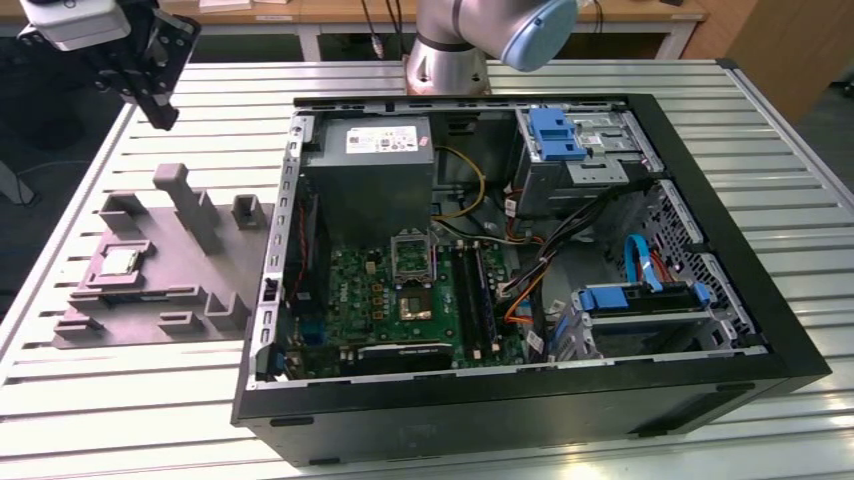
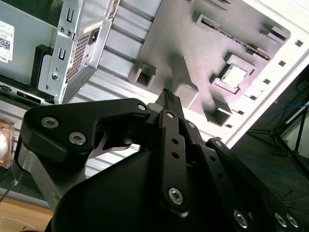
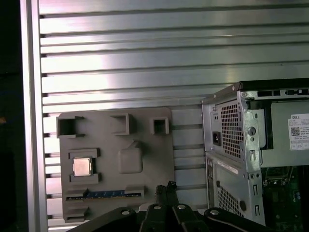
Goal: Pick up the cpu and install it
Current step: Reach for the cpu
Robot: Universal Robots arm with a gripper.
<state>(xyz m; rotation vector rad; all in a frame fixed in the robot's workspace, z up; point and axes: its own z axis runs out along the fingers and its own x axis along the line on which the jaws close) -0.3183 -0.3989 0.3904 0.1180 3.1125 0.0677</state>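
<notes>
At the exterior view's left the tool (image 1: 158, 108) hangs high above the counter (image 1: 120, 400), fingers pressed together on nothing. Below it the cpu (image 1: 120, 262) lies flat in a recess of the grey moulded tray (image 1: 180, 275). Further right lies the opened computer case (image 1: 747, 330), its motherboard socket (image 1: 411, 255) uncovered.

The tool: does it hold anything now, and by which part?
Nothing is held. The tool is apart from the cpu, which lies in the grey tray.

Slatted metal table (image 1: 120, 400) — wooden desk (image 1: 347, 14) behind it.
</notes>
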